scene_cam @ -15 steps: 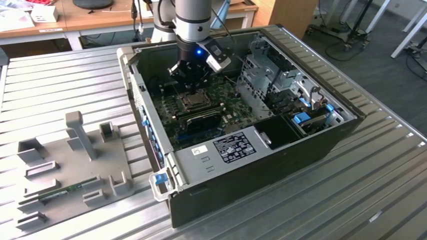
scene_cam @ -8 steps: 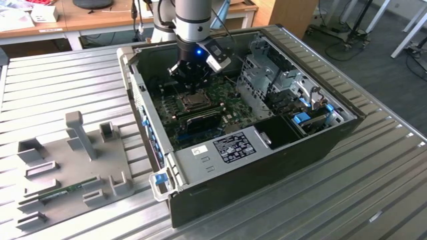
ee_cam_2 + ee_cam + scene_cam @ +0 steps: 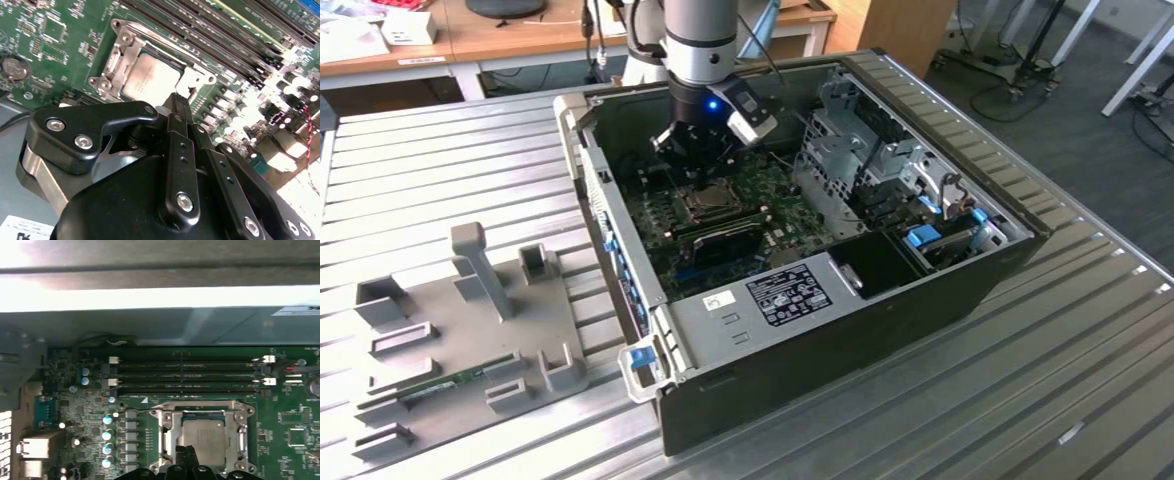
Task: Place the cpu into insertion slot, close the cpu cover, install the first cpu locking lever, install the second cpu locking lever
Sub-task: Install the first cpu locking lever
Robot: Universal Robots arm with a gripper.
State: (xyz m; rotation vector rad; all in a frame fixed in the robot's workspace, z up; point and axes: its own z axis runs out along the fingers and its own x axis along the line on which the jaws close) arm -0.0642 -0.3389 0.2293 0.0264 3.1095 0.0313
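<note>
Ribbed silvery metal table. Directly on it: open dark computer case lying on its side, toward the exterior view's right; grey fixture plate with upright holders just beside, at the exterior view's left.

Ribbed metal table, wooden desks behind
</note>
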